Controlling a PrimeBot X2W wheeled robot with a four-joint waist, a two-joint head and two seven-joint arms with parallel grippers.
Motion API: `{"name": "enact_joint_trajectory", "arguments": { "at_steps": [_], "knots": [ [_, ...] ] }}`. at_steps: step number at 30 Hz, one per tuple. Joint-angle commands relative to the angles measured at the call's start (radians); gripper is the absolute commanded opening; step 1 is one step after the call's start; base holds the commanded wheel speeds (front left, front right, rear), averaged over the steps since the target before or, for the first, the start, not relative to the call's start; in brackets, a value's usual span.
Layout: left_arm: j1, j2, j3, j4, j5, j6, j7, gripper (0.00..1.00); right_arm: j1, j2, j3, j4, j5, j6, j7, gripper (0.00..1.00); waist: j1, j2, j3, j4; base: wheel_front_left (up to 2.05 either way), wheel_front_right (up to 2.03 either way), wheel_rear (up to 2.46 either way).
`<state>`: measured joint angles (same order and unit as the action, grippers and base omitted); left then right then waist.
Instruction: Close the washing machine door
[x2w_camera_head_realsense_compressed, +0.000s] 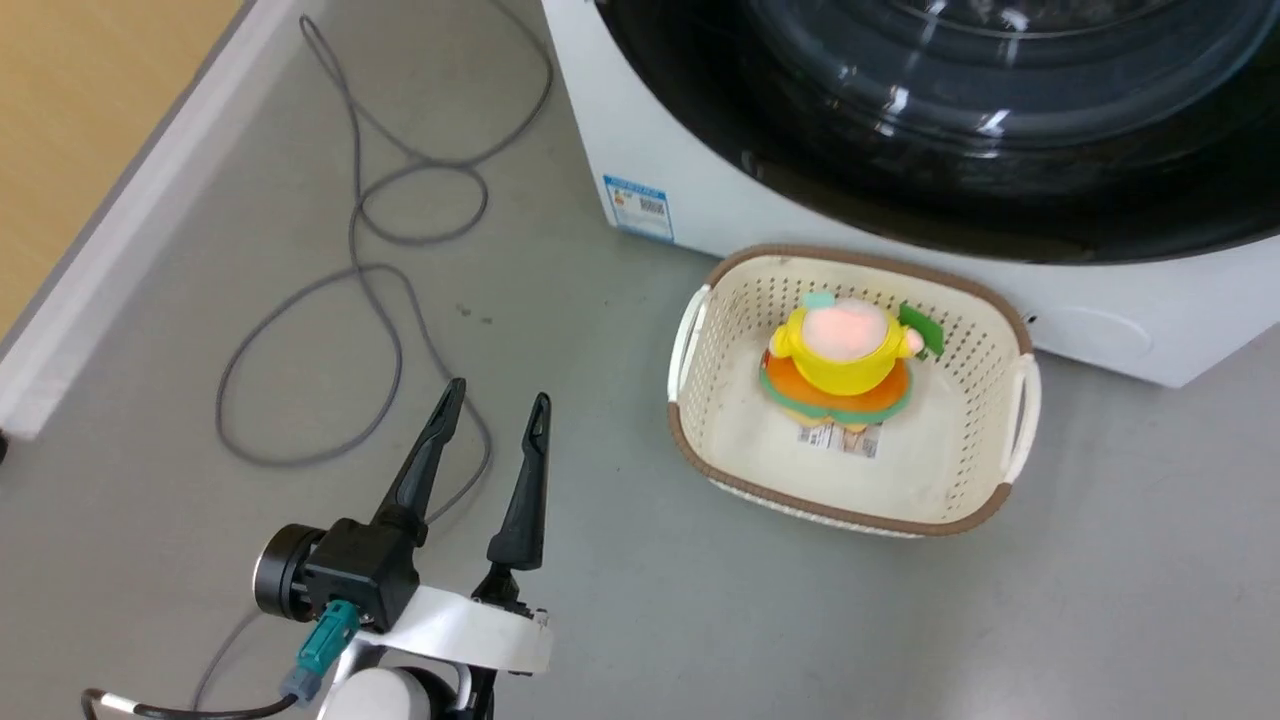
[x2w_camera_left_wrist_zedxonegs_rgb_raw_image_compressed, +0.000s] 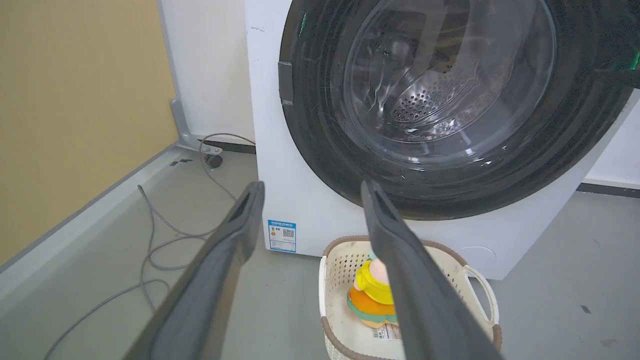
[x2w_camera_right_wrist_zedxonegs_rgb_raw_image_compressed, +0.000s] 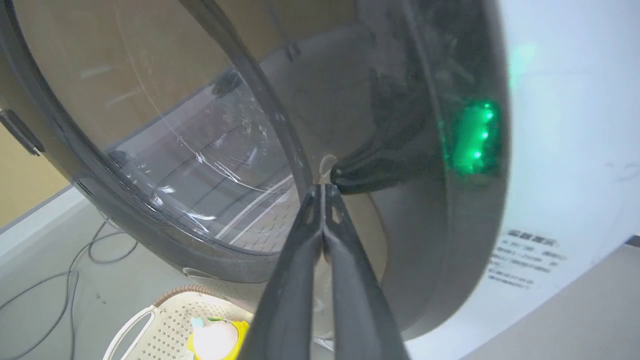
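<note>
The washing machine door is in the upper right of the left wrist view and seems to lie flat against the white washing machine. At the centre of the right wrist view, the right gripper has its fingers pressed together, tips at the door glass. At the lower left of the head view, the left gripper has its fingers spread and holds nothing.

White washing machine, black-rimmed door, cream perforated basket.

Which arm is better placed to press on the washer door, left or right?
Right: the right pincer, shut, has its tips at the washing machine door; the left pincer hangs open over the floor, apart from it.
</note>
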<state>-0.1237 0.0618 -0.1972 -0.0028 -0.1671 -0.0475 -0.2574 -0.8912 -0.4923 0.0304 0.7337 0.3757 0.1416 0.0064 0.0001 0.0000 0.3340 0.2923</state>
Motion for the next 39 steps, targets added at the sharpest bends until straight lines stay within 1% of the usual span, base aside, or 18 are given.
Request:
{"name": "enact_joint_trajectory", "arguments": {
  "at_steps": [1, 4, 8, 14, 17, 19, 23, 27, 30, 33, 35, 36, 37, 38, 39],
  "knots": [
    [-0.010, -0.003, 0.006, 0.005, 0.008, -0.005, -0.004, 1.00, -0.010, -0.016, -0.002, 0.003, 0.010, -0.011, -0.021, 0.00, -0.0001, 0.0000, -0.020, -0.009, 0.00, 0.00, 0.00],
    [-0.001, -0.005, 0.012, 0.014, 0.009, -0.003, -0.004, 1.00, 0.036, -0.007, 0.029, -0.004, 0.037, -0.011, -0.055, 0.00, -0.0001, 0.0000, -0.056, -0.024, 0.00, 0.00, 0.00],
    [0.017, -0.006, 0.025, 0.029, 0.011, 0.002, -0.004, 1.00, 0.140, 0.007, 0.074, -0.056, 0.085, -0.011, -0.107, 0.00, -0.0001, 0.0000, -0.114, -0.053, 0.00, 0.00, 0.00],
    [0.053, -0.005, 0.058, 0.057, 0.008, 0.008, -0.004, 1.00, 0.344, 0.030, 0.117, -0.205, 0.125, -0.011, -0.190, 0.00, -0.0001, 0.0000, -0.201, -0.106, 0.00, 0.00, 0.00],
    [0.070, -0.001, 0.073, 0.066, 0.007, 0.010, -0.004, 1.00, 0.451, 0.056, 0.099, -0.297, 0.110, -0.011, -0.218, 0.00, -0.0001, 0.0000, -0.234, -0.133, 0.00, 0.00, 0.00],
    [0.081, 0.000, 0.083, 0.070, 0.006, 0.012, -0.004, 1.00, 0.525, 0.088, 0.070, -0.365, 0.087, -0.011, -0.229, 0.00, -0.0001, 0.0000, -0.251, -0.148, 0.00, 0.00, 0.00],
    [0.100, 0.003, 0.100, 0.079, 0.001, 0.016, -0.004, 1.00, 0.671, 0.173, -0.013, -0.497, 0.016, -0.011, -0.239, 0.00, -0.0001, 0.0000, -0.279, -0.175, 0.00, 0.00, 0.00],
    [0.119, 0.003, 0.111, 0.084, -0.005, 0.020, -0.004, 1.00, 0.805, 0.283, -0.084, -0.618, -0.059, -0.011, -0.240, 0.00, -0.0001, 0.0000, -0.300, -0.195, 0.00, 0.00, 0.00],
    [0.134, 0.005, 0.112, 0.091, -0.007, 0.019, -0.004, 1.00, 0.891, 0.360, -0.110, -0.701, -0.119, -0.011, -0.226, 0.00, -0.0001, 0.0000, -0.313, -0.208, 0.00, 0.00, 0.00],
    [0.148, 0.007, 0.109, 0.099, -0.007, 0.017, -0.004, 1.00, 0.954, 0.402, -0.122, -0.761, -0.162, -0.011, -0.209, 0.00, -0.0001, 0.0000, -0.323, -0.217, 0.00, 0.00, 0.00],
    [0.155, 0.007, 0.102, 0.105, -0.005, 0.016, -0.004, 1.00, 0.985, 0.418, -0.131, -0.785, -0.180, -0.011, -0.198, 0.00, -0.0001, 0.0000, -0.331, -0.220, 0.00, 0.00, 0.00],
    [0.159, 0.008, 0.098, 0.106, -0.004, 0.015, -0.004, 1.00, 0.997, 0.423, -0.132, -0.795, -0.190, -0.011, -0.194, 0.40, -0.0001, 0.0000, -0.334, -0.221, 0.00, 0.00, 0.00],
    [0.163, 0.007, 0.095, 0.106, -0.003, 0.014, -0.004, 1.00, 1.008, 0.427, -0.131, -0.803, -0.198, -0.011, -0.193, 0.97, -0.0001, 0.0000, -0.336, -0.222, 0.00, 0.00, 0.00],
    [0.166, 0.007, 0.093, 0.106, -0.003, 0.015, -0.004, 1.00, 1.016, 0.431, -0.131, -0.809, -0.203, -0.011, -0.194, 1.00, -0.0001, 0.0000, -0.338, -0.223, 0.00, 0.00, 0.00],
    [0.171, 0.007, 0.091, 0.105, -0.002, 0.016, -0.004, 1.00, 1.024, 0.434, -0.131, -0.811, -0.204, -0.011, -0.193, 1.00, -0.0001, 0.0000, -0.339, -0.224, 0.00, 0.00, 0.00]
  ]
}}
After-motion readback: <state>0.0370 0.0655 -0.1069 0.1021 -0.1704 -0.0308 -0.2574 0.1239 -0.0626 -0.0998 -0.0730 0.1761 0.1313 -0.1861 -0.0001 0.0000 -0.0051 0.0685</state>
